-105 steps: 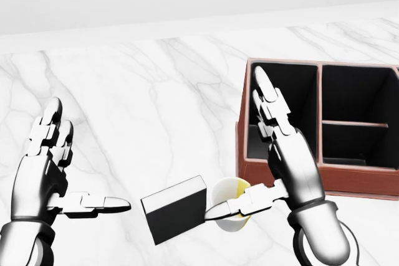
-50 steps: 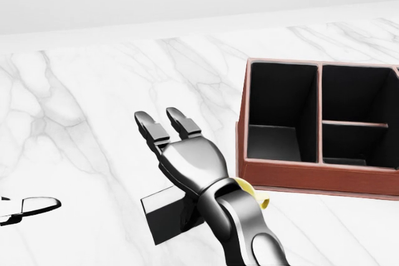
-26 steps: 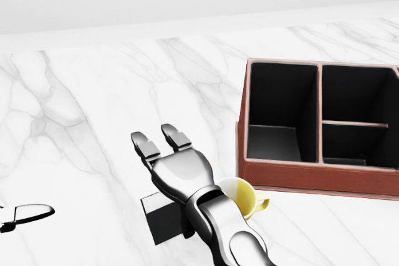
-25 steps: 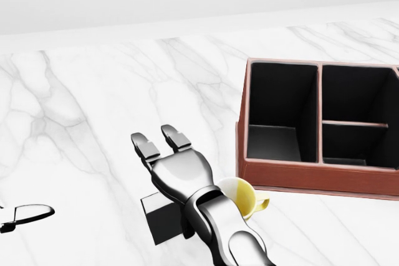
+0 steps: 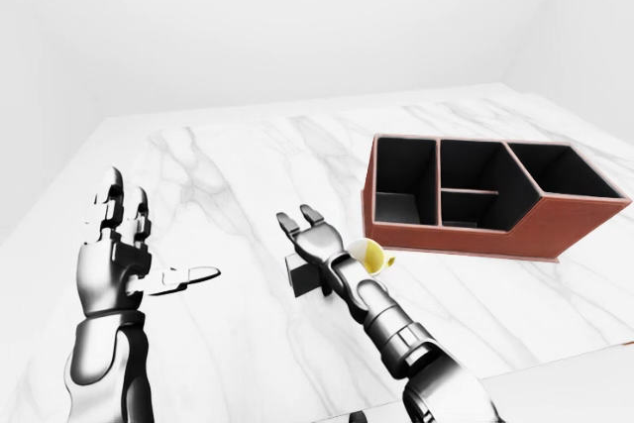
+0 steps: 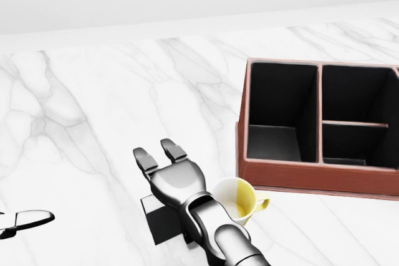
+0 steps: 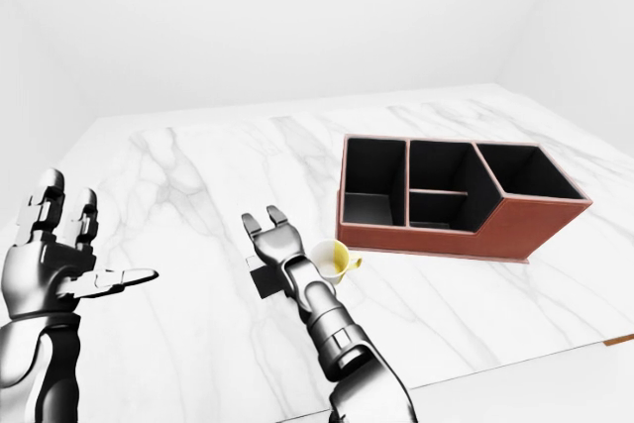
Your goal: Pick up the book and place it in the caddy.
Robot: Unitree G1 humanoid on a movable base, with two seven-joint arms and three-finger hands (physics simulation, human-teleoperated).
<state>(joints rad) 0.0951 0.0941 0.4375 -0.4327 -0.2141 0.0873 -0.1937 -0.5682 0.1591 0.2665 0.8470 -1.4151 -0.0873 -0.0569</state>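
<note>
While the open left hand [image 5: 124, 255] idles apart, the open right hand [image 6: 171, 175] lies directly over the flat black rectangular book [image 6: 163, 223], near the marble worktop's [image 6: 93, 110] lower edge.

Black book [image 6: 163, 223], reddish-brown caddy [image 6: 299, 177], yellow cup [image 6: 240, 201]

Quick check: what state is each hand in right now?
Left hand: open, holding nothing.
Right hand: open, fingers extended over the book, not closed round it.
</note>
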